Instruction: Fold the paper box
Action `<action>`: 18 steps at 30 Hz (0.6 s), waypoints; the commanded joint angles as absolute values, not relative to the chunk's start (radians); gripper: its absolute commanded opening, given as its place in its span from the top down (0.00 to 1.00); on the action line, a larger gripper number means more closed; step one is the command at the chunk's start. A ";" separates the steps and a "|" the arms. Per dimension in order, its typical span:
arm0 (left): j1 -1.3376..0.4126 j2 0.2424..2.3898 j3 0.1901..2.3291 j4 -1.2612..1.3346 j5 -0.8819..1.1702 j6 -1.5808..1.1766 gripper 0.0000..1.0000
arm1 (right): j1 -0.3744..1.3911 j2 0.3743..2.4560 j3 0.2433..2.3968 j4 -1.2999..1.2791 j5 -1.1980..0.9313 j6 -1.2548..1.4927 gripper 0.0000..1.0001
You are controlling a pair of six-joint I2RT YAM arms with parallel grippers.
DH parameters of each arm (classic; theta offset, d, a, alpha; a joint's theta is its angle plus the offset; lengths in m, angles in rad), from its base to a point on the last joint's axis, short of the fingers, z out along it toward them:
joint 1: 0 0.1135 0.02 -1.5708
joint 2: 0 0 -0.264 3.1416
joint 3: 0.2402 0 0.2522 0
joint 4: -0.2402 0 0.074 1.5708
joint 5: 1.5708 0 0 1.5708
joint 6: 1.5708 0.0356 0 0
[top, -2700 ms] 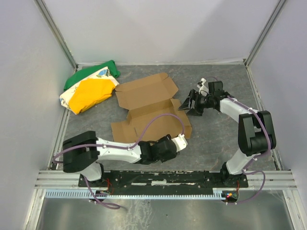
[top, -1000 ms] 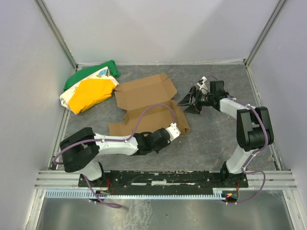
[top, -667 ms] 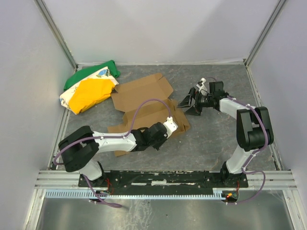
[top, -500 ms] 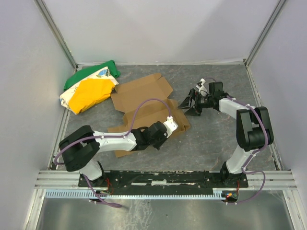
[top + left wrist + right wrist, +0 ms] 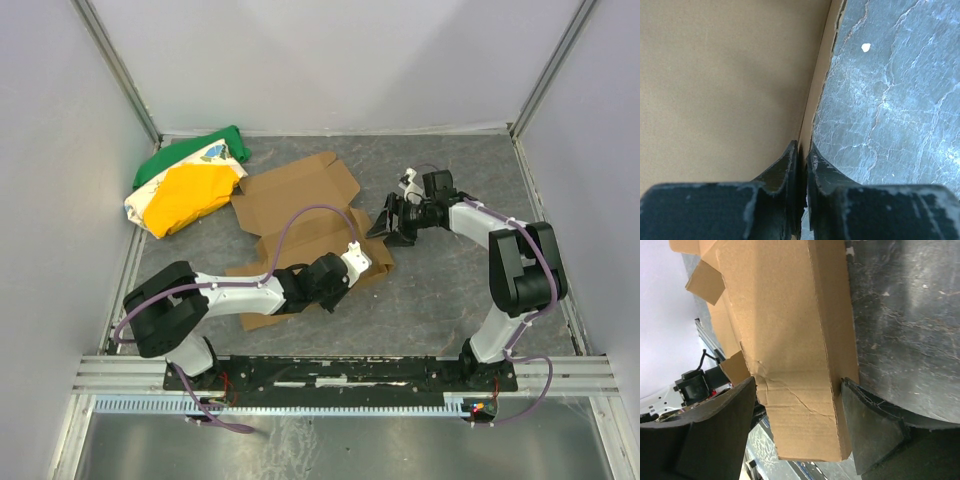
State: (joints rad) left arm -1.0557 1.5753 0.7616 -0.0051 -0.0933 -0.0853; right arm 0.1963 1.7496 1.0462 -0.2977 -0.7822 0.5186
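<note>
From above, the paper box (image 5: 300, 205) lies half flat on the grey table (image 5: 450, 300), near a cloth bundle (image 5: 185, 190). Left wrist: the left gripper (image 5: 801, 147) pinches the box's edge (thin cardboard). Right wrist: the right gripper (image 5: 797, 390) stands wide, and a flap is seen between its fingers.
</note>
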 commanded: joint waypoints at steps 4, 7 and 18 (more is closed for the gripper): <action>-1.058 1.552 0.801 -0.107 -0.079 -0.162 0.75 | 0.196 1.734 1.087 -0.347 -0.727 0.472 0.24; -1.057 1.531 0.815 -0.118 -0.061 -0.160 0.74 | 0.198 1.745 1.086 -0.338 -0.737 0.471 0.33; -1.058 1.512 0.863 -0.149 -0.093 -0.178 0.68 | 0.201 1.743 1.071 -0.312 -0.750 0.478 0.40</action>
